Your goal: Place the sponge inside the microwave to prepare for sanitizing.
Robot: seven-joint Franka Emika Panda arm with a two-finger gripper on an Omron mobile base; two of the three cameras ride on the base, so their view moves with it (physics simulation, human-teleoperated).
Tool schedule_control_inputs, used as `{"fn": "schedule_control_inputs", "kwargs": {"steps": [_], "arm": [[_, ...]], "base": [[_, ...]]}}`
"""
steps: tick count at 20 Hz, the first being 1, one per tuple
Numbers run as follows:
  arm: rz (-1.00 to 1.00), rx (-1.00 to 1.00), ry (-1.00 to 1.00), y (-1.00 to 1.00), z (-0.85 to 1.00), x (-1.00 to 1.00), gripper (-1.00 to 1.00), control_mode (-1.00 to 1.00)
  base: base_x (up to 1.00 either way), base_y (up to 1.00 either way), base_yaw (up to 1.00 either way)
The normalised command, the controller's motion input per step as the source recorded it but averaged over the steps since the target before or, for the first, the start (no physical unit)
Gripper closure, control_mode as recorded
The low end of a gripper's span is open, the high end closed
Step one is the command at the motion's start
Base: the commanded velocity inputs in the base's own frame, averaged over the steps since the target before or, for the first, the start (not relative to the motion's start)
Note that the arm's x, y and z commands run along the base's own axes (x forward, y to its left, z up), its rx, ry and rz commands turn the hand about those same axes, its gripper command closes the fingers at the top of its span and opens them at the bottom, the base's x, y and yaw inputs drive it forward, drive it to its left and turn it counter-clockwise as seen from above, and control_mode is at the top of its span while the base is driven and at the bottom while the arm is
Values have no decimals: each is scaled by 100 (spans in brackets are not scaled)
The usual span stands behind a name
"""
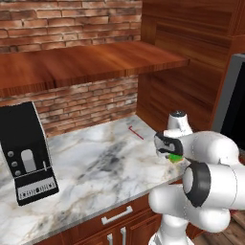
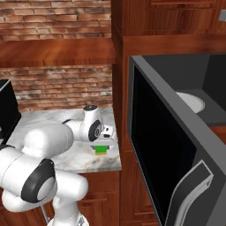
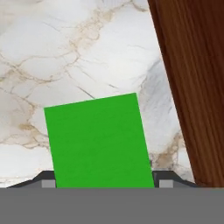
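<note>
Marble counter (image 3: 87, 52): gripper (image 3: 103, 181) fingers w/ sponge (image 3: 98, 142) between, touching.

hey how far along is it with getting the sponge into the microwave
Done: the microwave door stands wide open, turntable bare. In hand: the gripper is down over the green sponge at the marble counter edge, fingers either side; whether it is gripped or lifted I cannot tell. Left: carrying it over and setting it inside.

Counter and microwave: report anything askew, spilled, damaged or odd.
Nothing spilled or damaged. The sponge sits skewed between the jaws, near the counter edge. A thin red stick lies loose by the back wall. The microwave door hangs wide open, as the task needs.
</note>
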Motion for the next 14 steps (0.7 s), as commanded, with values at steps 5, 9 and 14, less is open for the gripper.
{"fn": "schedule_control_inputs", "kwargs": {"steps": [5,9,14], "arm": [[-32,2,0,2,100,-68,100,-100],[-30,10,4,9,100,-77,100,-100],[-25,15,1,9,89,-96,100,-100]], "base": [[0,0,0],[0,0,0],[0,0,0]]}}
